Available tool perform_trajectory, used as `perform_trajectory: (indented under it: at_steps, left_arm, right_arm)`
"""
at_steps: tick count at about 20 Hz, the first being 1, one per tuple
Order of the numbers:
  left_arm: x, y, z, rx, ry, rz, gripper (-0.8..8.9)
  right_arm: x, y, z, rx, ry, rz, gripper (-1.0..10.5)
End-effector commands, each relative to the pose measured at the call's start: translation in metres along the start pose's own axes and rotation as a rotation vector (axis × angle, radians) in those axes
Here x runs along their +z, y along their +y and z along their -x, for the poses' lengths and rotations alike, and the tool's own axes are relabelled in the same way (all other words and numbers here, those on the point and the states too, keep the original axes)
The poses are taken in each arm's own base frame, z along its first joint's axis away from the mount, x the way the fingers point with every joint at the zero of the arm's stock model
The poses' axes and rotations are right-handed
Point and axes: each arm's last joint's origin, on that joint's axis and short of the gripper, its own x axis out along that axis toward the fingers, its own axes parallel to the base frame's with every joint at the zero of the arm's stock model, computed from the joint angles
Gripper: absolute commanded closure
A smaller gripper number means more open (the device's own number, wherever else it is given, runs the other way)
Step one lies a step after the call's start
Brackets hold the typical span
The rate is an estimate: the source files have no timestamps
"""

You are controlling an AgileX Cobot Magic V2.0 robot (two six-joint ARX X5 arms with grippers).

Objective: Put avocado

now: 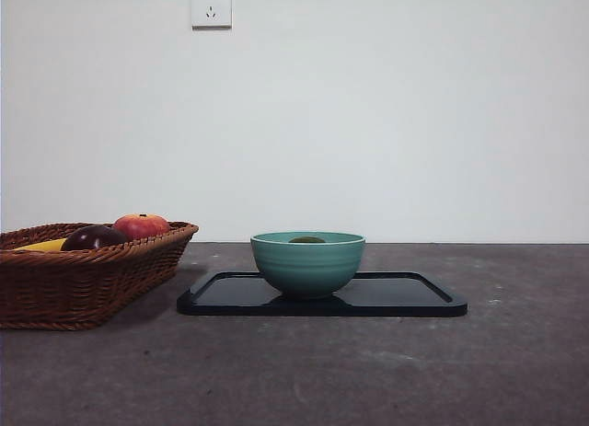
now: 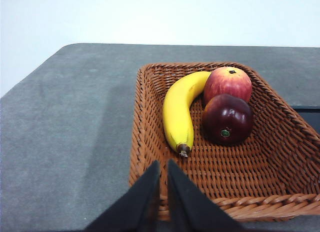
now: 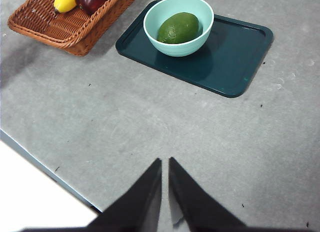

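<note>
The dull dark-green avocado [image 3: 178, 27] lies inside a teal bowl [image 3: 200, 26] that stands on a dark tray [image 3: 240, 51]. In the front view only the avocado's top [image 1: 307, 239] shows above the bowl's rim [image 1: 307, 265]. My right gripper [image 3: 165, 164] is shut and empty, well back from the tray over bare table. My left gripper [image 2: 163, 167] is shut and empty, above the near rim of the wicker basket [image 2: 145, 117]. Neither arm shows in the front view.
The wicker basket [image 1: 83, 279] stands left of the tray [image 1: 414, 302] and holds a banana [image 2: 179, 111], a red-orange apple [image 2: 227, 82] and a dark maroon fruit [image 2: 227, 119]. The table's edge [image 3: 45, 169] runs near my right gripper.
</note>
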Motion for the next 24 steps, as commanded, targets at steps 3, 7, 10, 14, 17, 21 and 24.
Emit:
perform_trajectory:
  at_steps: [3,7,10,14,17,21,24]
  left_arm:
    - [-0.008,0.0,-0.002,-0.004,0.026,-0.014,7.9]
    - [-0.007,0.0,-0.002,-0.004,0.026,-0.014,7.9]
    - [-0.007,0.0,-0.002,-0.004,0.026,-0.014,7.9]
    - [-0.007,0.0,-0.002,-0.004,0.026,-0.014,7.9]
    - [-0.007,0.0,-0.002,-0.004,0.026,-0.014,7.9]
    - [-0.007,0.0,-0.002,-0.004,0.026,-0.014,7.9]
    - [-0.007,0.0,-0.002,-0.004,0.026,-0.014,7.9]
  right_arm:
    - [0.002,0.002,0.002,0.013,-0.012,0.014,9.3]
    - [0.002,0.002,0.002,0.013,-0.012,0.014,9.3]
    - [0.002,0.001,0.002,0.011,-0.015,0.012,9.3]
    - [0.003,-0.01,0.006,-0.112,-0.088,0.015,9.3]
    - [0.004,-0.025,-0.004,-0.267,-0.333,-0.024,9.3]
    - [-0.023,-0.054,-0.036,-0.396,-0.565,-0.019,9.3]
    - [-0.046,-0.071,-0.054,-0.439,-0.633,-0.028,9.3]
